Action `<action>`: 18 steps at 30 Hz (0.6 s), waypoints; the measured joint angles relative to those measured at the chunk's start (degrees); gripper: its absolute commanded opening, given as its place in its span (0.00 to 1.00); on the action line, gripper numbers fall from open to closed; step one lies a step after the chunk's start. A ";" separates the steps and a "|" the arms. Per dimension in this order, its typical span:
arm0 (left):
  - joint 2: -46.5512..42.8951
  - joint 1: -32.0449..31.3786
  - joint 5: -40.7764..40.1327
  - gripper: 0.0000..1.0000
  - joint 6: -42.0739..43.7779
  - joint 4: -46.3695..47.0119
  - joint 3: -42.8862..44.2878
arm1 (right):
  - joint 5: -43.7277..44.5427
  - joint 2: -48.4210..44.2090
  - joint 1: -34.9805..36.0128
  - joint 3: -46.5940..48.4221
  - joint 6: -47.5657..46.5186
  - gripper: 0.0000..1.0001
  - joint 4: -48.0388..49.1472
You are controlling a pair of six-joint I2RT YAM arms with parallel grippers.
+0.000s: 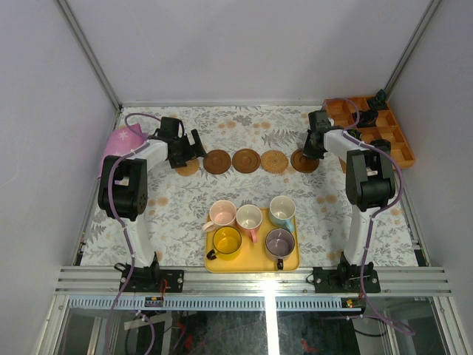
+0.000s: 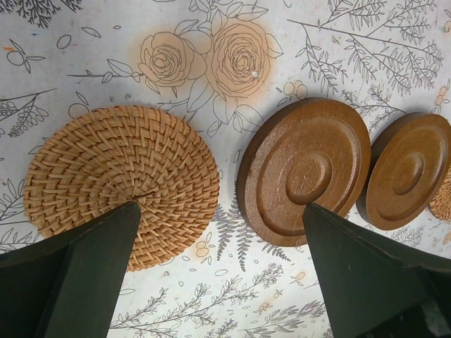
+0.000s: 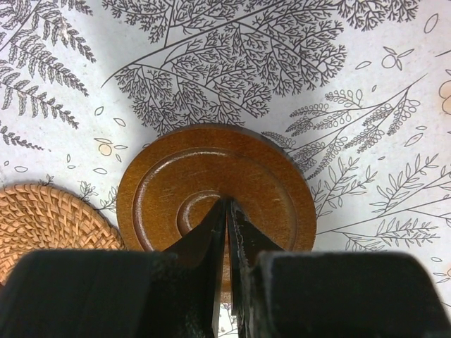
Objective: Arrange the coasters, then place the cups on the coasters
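The coasters lie in a row at 12 o'clock from the cups, so the right tool, closed narrow and empty over the 3 o'clock end coaster, should slide it gently to even spacing while the left tool hangs wide open.

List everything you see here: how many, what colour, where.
tray: one, yellow, near edge, centre
cups: five, yellow, pale pink, pink, grey-purple, light blue, all on tray
wooden coasters: three, dark brown, in the row beyond the tray
woven coasters: two, tan, same row, left end and second from right
compartment box: one, orange, far right corner, black items inside
pink object: one, far left, unidentifiable
tablecloth: one, white floral, under everything
left gripper: one, black, open, over left-end woven coaster and its wooden neighbour
right gripper: one, black, shut, tips over rightmost wooden coaster
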 measured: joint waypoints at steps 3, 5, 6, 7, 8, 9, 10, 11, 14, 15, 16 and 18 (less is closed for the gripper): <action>0.00 0.00 -0.07 1.00 0.13 -0.28 0.09 | 0.44 0.00 -0.02 0.02 0.02 0.10 -0.20; 0.00 0.00 -0.07 1.00 0.15 -0.35 0.09 | 0.57 -0.02 -0.02 0.02 0.02 0.10 -0.42; 0.00 0.00 -0.07 1.00 0.15 -0.35 0.09 | 0.63 -0.07 -0.02 0.02 0.02 0.10 -0.57; 0.00 0.00 -0.07 1.00 0.15 -0.35 0.11 | 0.70 -0.17 -0.02 0.02 0.02 0.10 -0.85; 0.00 0.00 -0.07 1.00 0.15 -0.35 0.11 | 0.79 -0.33 -0.02 0.02 0.00 0.10 -1.27; 0.00 0.00 -0.07 1.00 0.15 -0.35 0.11 | 0.76 -0.52 -0.07 0.02 0.00 0.10 -1.62; 0.00 0.00 -0.04 1.00 0.15 -0.35 0.11 | 0.76 -0.94 -0.07 0.02 -0.02 0.10 -1.97; 0.00 0.00 -0.04 1.00 0.15 -0.35 0.11 | 0.74 -1.25 -0.11 0.00 -0.02 0.10 -2.01; 0.00 0.00 -0.02 1.00 0.15 -0.28 0.11 | 0.07 -3.91 -0.11 -0.61 -0.55 0.10 -1.86; 0.00 0.00 -0.02 1.00 0.15 -0.22 0.11 | -0.44 -4.92 -0.11 -0.87 -0.76 0.10 -1.70; 0.00 0.00 -0.02 1.00 0.15 -0.13 0.11 | -0.79 -6.21 -0.11 -1.18 -1.05 0.10 -1.40; 0.00 0.00 0.00 1.00 0.15 0.07 0.20 | -1.81 -8.68 0.00 -1.42 -1.62 0.10 -0.72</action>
